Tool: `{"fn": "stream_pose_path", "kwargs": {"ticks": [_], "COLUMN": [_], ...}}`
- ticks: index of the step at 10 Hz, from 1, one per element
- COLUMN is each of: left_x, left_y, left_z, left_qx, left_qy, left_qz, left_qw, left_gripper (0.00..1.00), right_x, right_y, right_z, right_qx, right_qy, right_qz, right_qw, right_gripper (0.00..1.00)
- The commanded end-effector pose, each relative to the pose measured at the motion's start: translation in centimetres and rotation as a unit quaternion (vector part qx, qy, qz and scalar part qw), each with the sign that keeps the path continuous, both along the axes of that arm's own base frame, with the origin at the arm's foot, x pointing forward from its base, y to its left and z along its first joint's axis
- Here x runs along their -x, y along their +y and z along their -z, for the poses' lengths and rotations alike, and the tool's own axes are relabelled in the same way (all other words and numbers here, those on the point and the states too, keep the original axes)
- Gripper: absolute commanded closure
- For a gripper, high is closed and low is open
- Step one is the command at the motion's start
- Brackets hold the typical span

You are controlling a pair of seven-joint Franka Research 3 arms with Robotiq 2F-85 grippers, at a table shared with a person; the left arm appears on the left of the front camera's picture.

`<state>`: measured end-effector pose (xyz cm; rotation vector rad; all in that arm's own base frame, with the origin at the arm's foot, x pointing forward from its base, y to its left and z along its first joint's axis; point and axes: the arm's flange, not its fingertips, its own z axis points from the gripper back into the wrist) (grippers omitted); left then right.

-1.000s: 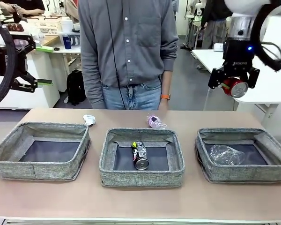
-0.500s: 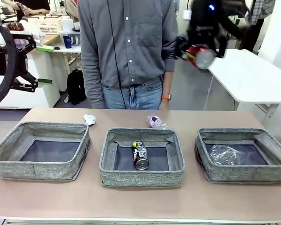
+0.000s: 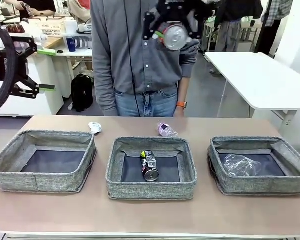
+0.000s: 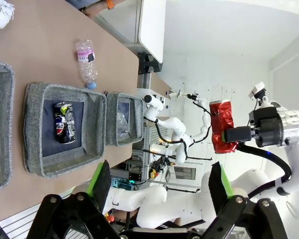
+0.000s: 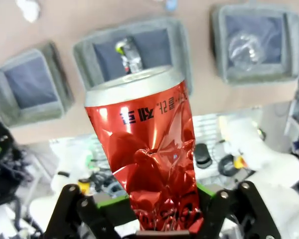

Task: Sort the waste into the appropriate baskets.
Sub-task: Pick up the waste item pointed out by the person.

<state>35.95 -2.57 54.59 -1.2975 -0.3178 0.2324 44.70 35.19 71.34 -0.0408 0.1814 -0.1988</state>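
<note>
**A:** Since a second ago the right gripper point(image 3: 172, 30) has swung from the far right to high over the middle of the table. It is clenched on the red drink can point(image 3: 175, 38).

**B:** And the other arm?

**A:** The left gripper point(image 4: 159, 172) hangs far off to that gripper's left, fingers spread and holding nothing. The left basket point(image 3: 40, 181) lies below and to the left of the carried can, with the crumpled paper wad point(image 3: 95, 127) just behind its far corner.

**B:** So where should the can go?

**A:** Into the middle basket point(image 3: 151, 191), I'd say. It sits almost straight below the right gripper, a touch to its left, and the dark printed can point(image 3: 150, 165) already lies in it.

**B:** How would you do it well?

**A:** Come straight down and let go only once the can is low between the soft walls. Aim for bare base beside the dark can, not on top of it. The red can is crumpled and gripped near its crushed end, so it may tip or roll on release.

**B:** What's further right?

**A:** The pink-labelled bottle point(image 3: 166, 130) lies on the table behind the middle basket. The right basket point(image 3: 262, 186), below and to the gripper's right, holds crumpled clear plastic point(image 3: 242, 164). Only the right basket is well apart from the drop line.
</note>
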Motion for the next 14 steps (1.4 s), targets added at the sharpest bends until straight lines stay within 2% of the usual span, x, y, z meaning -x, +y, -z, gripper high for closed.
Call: {"fn": "stream_pose_path", "kwargs": {"ticks": [1,5,6,14], "left_x": [0.0,0.0,0.0,0.0], "left_y": [-0.1,-0.1,-0.1,-0.1], "left_z": [-0.1,-0.1,-0.1,-0.1], "left_qx": [0.007,0.007,0.007,0.007], "left_qy": [-0.009,-0.009,-0.009,-0.009], "left_qz": [0.002,0.002,0.002,0.002], "left_qw": [1.000,1.000,1.000,1.000], "left_gripper": [0.00,0.00,0.00,0.00], "right_x": [-0.9,0.3,1.5,1.5], "right_y": [3.0,3.8,2.4,2.4], "right_z": [-3.0,-3.8,-2.0,-2.0], "right_qx": [0.012,-0.003,-0.005,-0.005], "right_qy": [-0.050,-0.056,-0.048,-0.048], "right_qz": [0.032,0.035,0.014,0.014], "right_qw": [0.998,0.998,0.999,0.999], "right_gripper": [0.79,0.79,0.79,0.79]}}
